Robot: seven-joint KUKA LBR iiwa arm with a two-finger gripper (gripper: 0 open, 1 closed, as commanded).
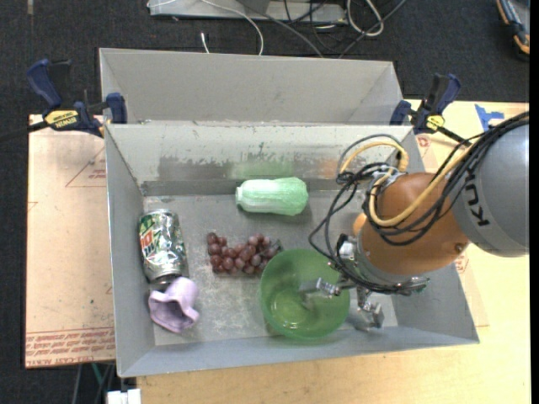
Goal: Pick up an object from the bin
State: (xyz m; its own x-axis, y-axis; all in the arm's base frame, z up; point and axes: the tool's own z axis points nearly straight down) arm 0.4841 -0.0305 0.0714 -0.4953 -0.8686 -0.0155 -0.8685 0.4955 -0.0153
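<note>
My gripper (347, 303) is low at the bin's front right, under the orange wrist cover. Its fingers stand open astride the right rim of a translucent green bowl (290, 305): one fingertip (324, 289) is inside the bowl, the other (369, 314) outside it on the bin floor. The bowl sits upright near the front wall. A bunch of dark red grapes (242, 254) lies just left of the bowl's rim.
A pale green cabbage-like thing (272, 196) lies near the back wall. A crushed green and white soda can (161, 244) and a pink soft thing (173, 303) are at the left. The arm and its cables cover the right side.
</note>
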